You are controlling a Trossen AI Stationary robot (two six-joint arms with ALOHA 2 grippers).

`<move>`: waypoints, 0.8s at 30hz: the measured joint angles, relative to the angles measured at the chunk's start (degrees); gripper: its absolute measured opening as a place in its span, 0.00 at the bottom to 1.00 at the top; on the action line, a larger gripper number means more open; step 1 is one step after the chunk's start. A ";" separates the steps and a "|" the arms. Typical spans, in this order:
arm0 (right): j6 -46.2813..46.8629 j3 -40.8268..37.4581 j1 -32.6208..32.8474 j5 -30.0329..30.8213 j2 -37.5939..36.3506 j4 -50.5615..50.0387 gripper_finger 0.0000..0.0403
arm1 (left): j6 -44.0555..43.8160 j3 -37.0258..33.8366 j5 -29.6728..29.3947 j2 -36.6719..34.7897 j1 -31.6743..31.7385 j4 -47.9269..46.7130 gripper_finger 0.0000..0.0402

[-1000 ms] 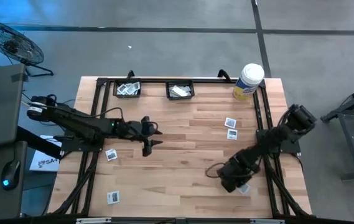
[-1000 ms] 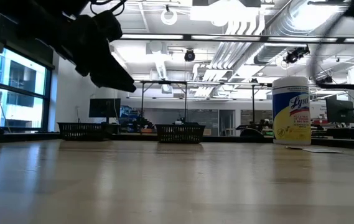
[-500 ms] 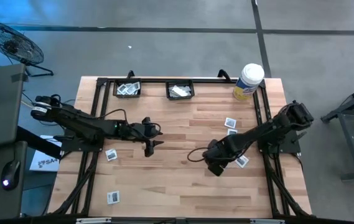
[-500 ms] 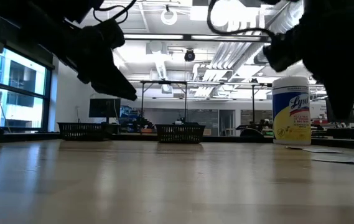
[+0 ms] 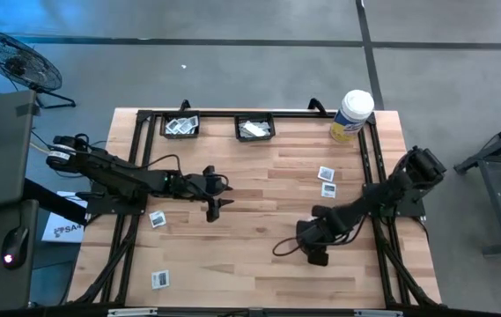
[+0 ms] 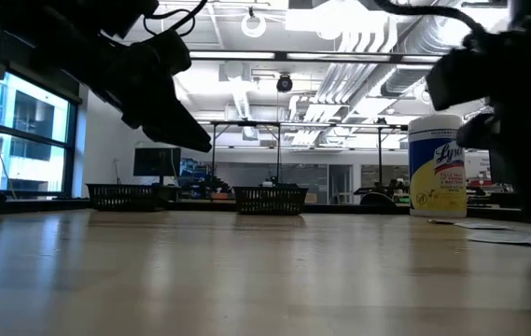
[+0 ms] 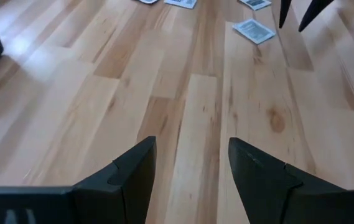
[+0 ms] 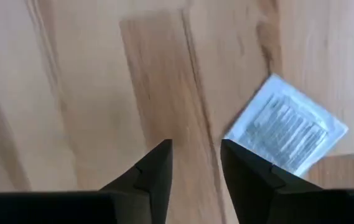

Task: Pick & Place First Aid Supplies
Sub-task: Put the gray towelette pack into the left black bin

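Note:
The first aid supplies are small white packets. Two lie right of the middle, and two lie at the near left. One printed packet lies flat on the wood just beside my right gripper. That gripper is open, points down at the near right and holds nothing. My left gripper hovers open over bare wood left of centre. More packets fill two black baskets at the far edge.
A white tub with a yellow label stands at the far right corner and shows in the low view. A black frame runs round the table's edges. Bare wood lies between the two grippers.
My right gripper has swung from the near right corner toward the table's middle and partly back, rising a little while its wrist rolled. A packet that lay beside it at the near right corner showed farther in by the arm half a second ago. The arm covers that spot now.

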 joint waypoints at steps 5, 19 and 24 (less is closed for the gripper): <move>-4.61 -2.35 0.42 1.52 0.00 -0.55 0.31 | -0.83 0.00 -3.44 0.00 0.00 0.00 0.49; -16.58 -2.94 0.25 4.19 0.93 1.33 0.24 | -4.04 0.02 -4.31 1.42 -0.02 2.08 0.49; -17.02 -5.17 0.26 3.87 2.55 5.61 0.21 | -3.07 0.10 -2.96 6.08 -0.12 8.74 0.49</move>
